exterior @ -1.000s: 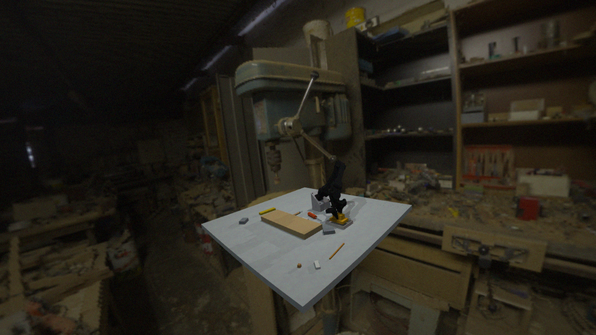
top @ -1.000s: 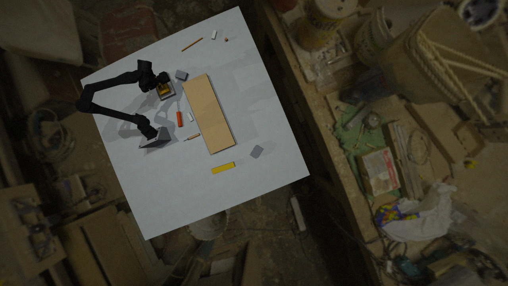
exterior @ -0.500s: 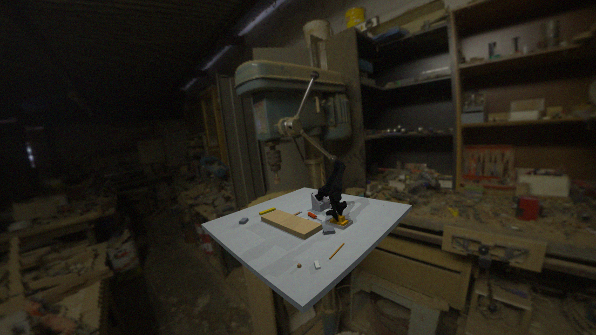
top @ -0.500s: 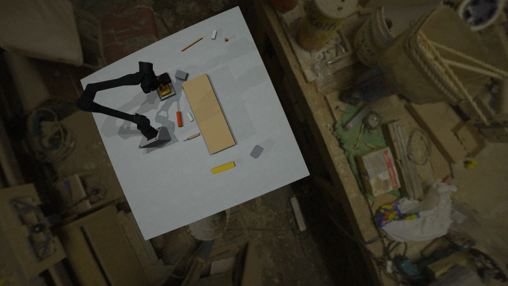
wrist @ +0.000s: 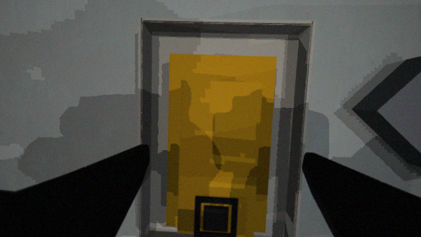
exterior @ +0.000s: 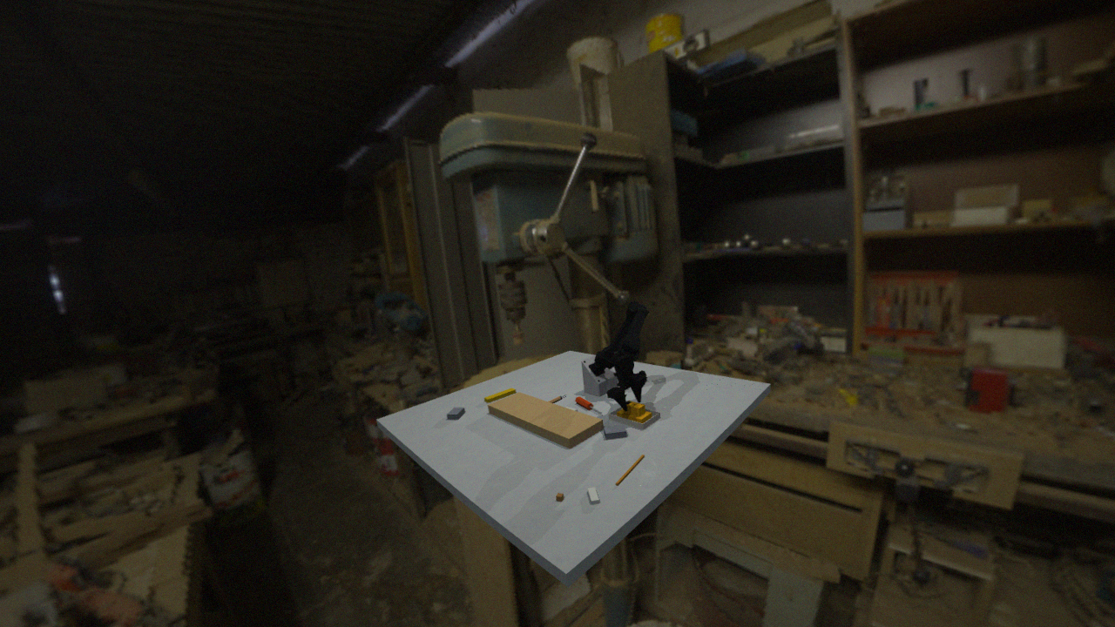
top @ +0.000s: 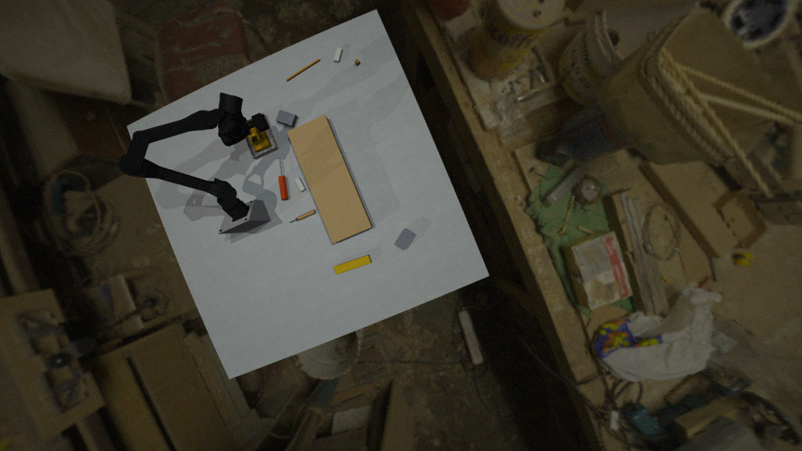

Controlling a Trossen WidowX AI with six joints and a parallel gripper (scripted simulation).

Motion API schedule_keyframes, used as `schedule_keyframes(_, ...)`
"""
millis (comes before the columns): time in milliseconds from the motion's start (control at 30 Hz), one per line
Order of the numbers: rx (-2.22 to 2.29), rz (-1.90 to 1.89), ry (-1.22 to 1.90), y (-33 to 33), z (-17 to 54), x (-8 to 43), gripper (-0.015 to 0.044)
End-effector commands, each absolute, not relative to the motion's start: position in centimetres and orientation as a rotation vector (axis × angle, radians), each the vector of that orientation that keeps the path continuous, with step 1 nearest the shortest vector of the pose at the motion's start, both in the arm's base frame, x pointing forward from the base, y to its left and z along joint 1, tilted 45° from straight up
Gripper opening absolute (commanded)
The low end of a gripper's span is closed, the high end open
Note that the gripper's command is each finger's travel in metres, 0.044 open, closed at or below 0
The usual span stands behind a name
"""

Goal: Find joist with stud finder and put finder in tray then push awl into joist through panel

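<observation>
The yellow stud finder (top: pixel 260 143) (exterior: pixel 638 414) (wrist: pixel 230 70) lies inside the shallow grey tray (top: pixel 264 154) (exterior: pixel 642 425) (wrist: pixel 227 27). My gripper (top: pixel 252 132) (exterior: pixel 631 402) (wrist: pixel 225 156) is open over the tray, with a finger on either side of the stud finder and a gap at each side. The awl (top: pixel 306 214) (exterior: pixel 556 400), with a wooden handle and a thin dark tip, lies on the table beside the long side of the tan floor panel (top: pixel 334 178) (exterior: pixel 545 418). I see no hole in the panel. The joist is hidden.
A red screwdriver (top: pixel 283 188) (exterior: pixel 584 402) lies between tray and awl, near a small white block (top: pixel 299 184). A grey block (top: pixel 286 118) (exterior: pixel 614 431) (wrist: pixel 404 108) sits beside the tray. A yellow bar (top: pixel 353 264) (exterior: pixel 499 395), another grey block (top: pixel 405 238) (exterior: pixel 456 413) and a pencil (top: pixel 303 69) (exterior: pixel 630 470) lie farther out.
</observation>
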State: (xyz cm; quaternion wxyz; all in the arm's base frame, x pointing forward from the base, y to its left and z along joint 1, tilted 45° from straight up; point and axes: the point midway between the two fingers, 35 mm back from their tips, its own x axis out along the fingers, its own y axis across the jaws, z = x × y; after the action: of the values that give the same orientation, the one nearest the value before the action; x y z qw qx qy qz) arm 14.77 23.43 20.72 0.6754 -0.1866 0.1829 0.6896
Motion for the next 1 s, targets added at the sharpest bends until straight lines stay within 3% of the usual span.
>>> schedule_keyframes(0,-0.422,1.549,0.389,20.9,23.7,14.9,0.044)
schedule_keyframes(167,-0.406,1.546,0.381,18.7,26.1,14.3,0.044)
schedule_keyframes(333,-0.374,1.462,0.508,18.8,22.9,17.5,0.044)
schedule_keyframes(667,-0.112,1.09,0.98,10.4,11.6,27.2,0.044)
schedule_keyframes(967,0.249,0.809,1.33,0.7,0.2,27.7,0.044)
